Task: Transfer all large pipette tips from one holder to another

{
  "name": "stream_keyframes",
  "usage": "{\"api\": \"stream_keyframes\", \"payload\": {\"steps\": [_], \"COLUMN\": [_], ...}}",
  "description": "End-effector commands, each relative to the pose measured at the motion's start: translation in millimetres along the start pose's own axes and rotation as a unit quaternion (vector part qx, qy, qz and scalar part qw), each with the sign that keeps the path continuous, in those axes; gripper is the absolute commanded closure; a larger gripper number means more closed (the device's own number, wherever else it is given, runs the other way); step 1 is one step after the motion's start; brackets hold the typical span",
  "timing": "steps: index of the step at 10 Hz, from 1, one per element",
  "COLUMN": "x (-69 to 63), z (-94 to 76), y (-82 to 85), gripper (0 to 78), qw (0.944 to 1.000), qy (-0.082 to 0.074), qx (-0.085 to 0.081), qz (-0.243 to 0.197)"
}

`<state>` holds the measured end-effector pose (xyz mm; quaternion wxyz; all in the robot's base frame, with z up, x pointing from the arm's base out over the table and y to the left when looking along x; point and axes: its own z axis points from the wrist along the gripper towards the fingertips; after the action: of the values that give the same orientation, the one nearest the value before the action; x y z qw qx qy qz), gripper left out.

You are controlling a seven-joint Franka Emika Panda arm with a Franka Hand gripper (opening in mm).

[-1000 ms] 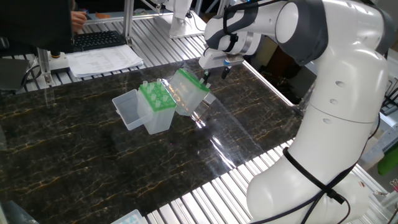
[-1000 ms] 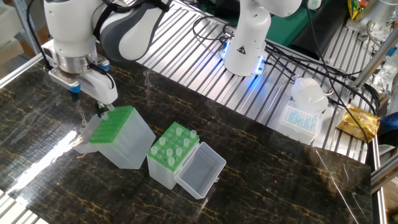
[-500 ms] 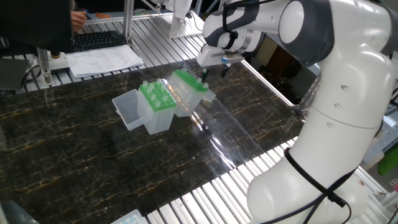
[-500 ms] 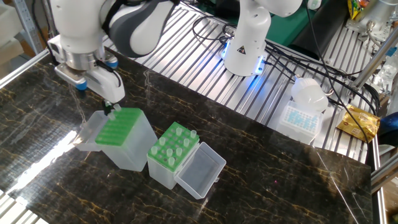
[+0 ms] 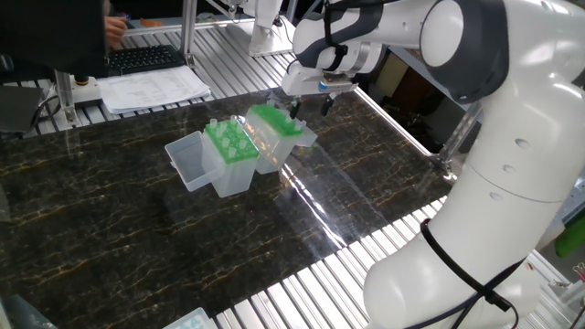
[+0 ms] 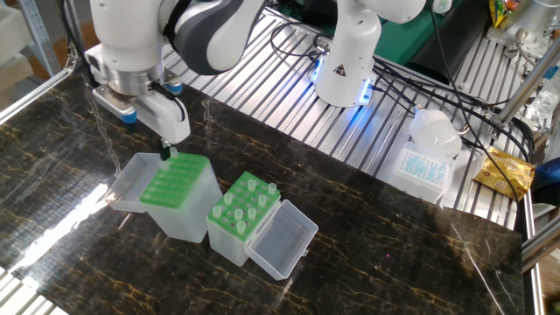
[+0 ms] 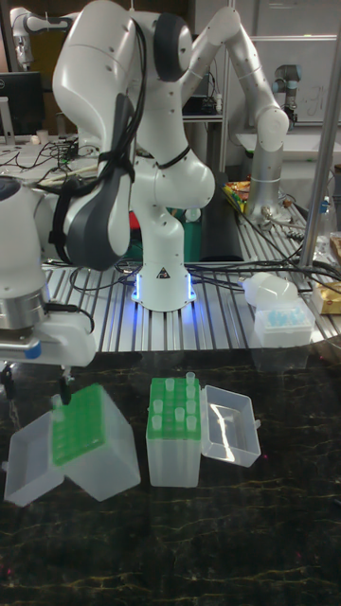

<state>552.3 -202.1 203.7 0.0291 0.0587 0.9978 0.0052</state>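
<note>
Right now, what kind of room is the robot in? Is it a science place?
Probably a robotics lab set up for lab-bench work. The gripper hovers over a tilted tip box beside a second box holding large pipette tips, and other robot arms stand behind on slatted metal benches.

You see two translucent white boxes (image 6: 179, 214) topped by bright green rack plates (image 6: 173, 178), pale-green pipette tips (image 6: 248, 194), a white-and-grey arm (image 6: 188, 26), and a black tabletop (image 6: 376, 254) veined with gold.
</note>
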Motion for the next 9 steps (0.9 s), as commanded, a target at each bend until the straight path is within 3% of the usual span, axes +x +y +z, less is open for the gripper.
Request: {"api": "stream_keyframes", "payload": {"steps": [1,5,9], "x": [6.5,0.9,-16.4], "z": [-8.6,-5.5,-6.4], "y": [11.0,5.1,-25.6], "gripper": [0.1,0.1,0.1], "qw": [0.9999,0.9999,0.9992], "qy": [0.006,0.005,0.005], "qx": [0.002,0.009,0.012], "qz": [0.013,-0.004,-0.038]}}
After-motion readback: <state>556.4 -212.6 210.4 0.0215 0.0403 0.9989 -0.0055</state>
